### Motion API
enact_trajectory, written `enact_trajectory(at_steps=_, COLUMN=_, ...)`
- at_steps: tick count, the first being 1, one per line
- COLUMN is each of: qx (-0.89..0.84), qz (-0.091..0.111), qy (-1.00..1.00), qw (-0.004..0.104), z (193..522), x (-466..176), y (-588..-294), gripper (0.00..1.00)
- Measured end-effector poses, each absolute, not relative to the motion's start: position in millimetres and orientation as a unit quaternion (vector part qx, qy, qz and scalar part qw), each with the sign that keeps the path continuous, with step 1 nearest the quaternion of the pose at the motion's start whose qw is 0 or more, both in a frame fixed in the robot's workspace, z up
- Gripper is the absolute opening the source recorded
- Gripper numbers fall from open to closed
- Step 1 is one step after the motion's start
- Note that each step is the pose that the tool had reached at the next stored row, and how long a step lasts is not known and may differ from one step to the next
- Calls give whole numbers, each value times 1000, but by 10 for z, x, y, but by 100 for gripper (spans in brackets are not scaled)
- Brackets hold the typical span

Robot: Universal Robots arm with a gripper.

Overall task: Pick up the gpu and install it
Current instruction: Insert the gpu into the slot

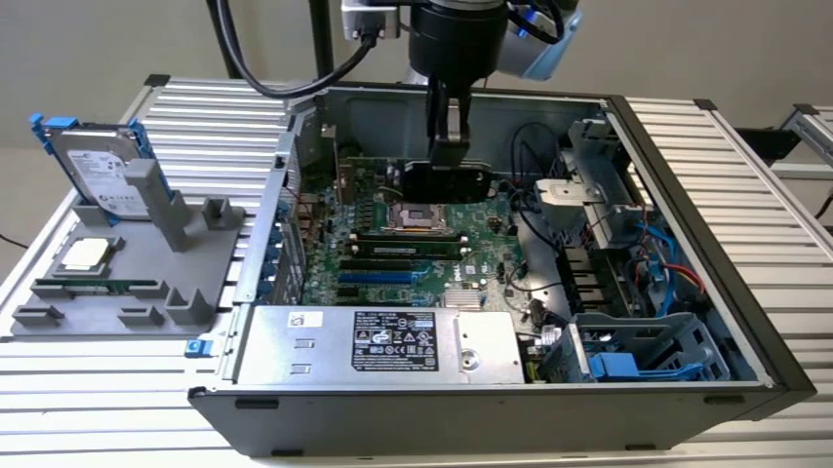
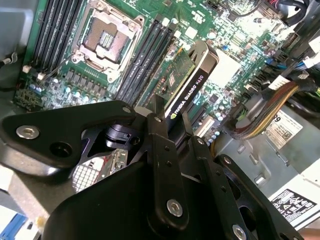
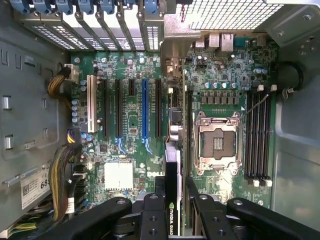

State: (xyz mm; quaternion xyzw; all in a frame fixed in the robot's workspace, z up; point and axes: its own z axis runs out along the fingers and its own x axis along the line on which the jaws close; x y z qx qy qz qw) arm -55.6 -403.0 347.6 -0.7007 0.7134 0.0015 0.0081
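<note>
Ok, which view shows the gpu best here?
The second wrist view: the gpu shows its green card face and black cooler edge, clamped in the gripper above the motherboard. The first wrist view shows it edge-on, a thin strip. The exterior view shows its dark cooler face.

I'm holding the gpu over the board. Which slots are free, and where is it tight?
The pincer grips the gpu edge-on above the motherboard. The blue slot and the black slots beside it look bare, bordered by the rear brackets at one end. It is crowded at the cable bundle and beside the CPU socket.
</note>
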Motion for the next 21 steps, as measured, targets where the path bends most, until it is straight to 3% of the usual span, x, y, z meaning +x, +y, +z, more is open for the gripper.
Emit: enact_trajectory(at_steps=21, qx=-701, qz=1, qy=713, qw=8, z=3408, x=-569, y=-4030, gripper=0)
